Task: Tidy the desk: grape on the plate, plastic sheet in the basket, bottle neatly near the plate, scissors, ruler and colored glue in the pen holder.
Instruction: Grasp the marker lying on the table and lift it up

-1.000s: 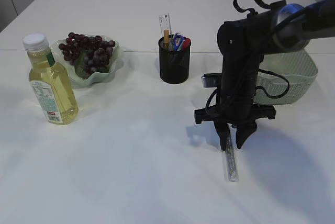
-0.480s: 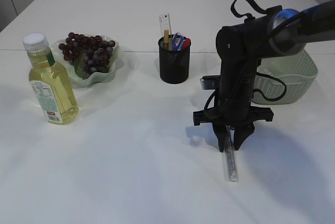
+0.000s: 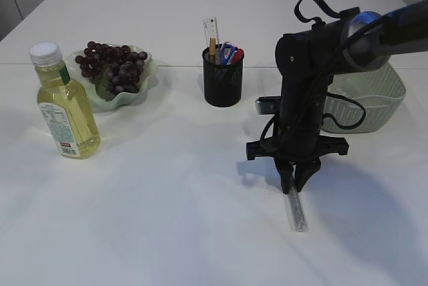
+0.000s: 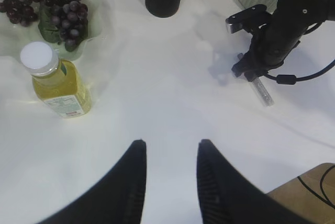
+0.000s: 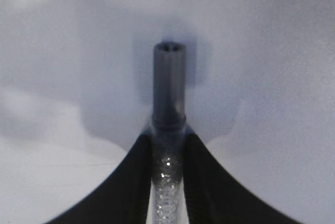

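One thin tube of colored glue (image 3: 295,210) lies flat on the white worktop (image 3: 167,206), at about 5 o'clock from the black pen holder (image 3: 223,75). It looks light and stiff, with a smooth, round, see-through body full of sparkly bits, so it may be slippery and could roll or slide out. A good place to hold it seems to be the body just below the gray cap (image 5: 168,85), gripped across the short way.

The right tool (image 3: 293,180) points straight down over the 12 o'clock end of the tube. In the right wrist view its two fingers (image 5: 137,179) sit close on each side of the tube, pressed against the sparkly body, and the cap sticks out past them. So the right tool is narrow and holding the glue, which lies on the worktop, not yet lifted.

The left tool (image 4: 170,148) hangs high above bare worktop, partly open and holding nothing.
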`<state>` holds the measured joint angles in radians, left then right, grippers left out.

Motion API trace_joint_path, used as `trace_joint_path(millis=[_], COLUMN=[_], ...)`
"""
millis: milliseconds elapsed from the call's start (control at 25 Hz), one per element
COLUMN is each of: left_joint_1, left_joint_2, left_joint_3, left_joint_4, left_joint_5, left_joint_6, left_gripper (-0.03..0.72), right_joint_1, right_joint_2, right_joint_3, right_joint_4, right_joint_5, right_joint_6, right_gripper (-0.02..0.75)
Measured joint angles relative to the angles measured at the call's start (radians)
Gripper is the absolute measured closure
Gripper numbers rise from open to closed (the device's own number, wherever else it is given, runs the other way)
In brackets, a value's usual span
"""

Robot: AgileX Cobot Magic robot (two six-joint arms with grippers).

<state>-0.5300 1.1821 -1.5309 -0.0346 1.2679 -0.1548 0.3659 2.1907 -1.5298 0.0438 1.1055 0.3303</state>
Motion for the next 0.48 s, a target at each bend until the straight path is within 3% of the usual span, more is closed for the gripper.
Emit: trace_joint_path(millis=[480], left_joint_1=[0.000], left_joint_2=[0.000], left_joint_3=[0.000], left_joint_4=[-0.008], left_joint_5=[0.000], left_joint_6=[0.000], left_gripper=[0.446], right_joint_1=[0.000], right_joint_2=[0.000], right_joint_3=[0.000], right_joint_4=[0.000], right_joint_5=[0.000], right_joint_6=[-0.106], right_gripper=[0.563])
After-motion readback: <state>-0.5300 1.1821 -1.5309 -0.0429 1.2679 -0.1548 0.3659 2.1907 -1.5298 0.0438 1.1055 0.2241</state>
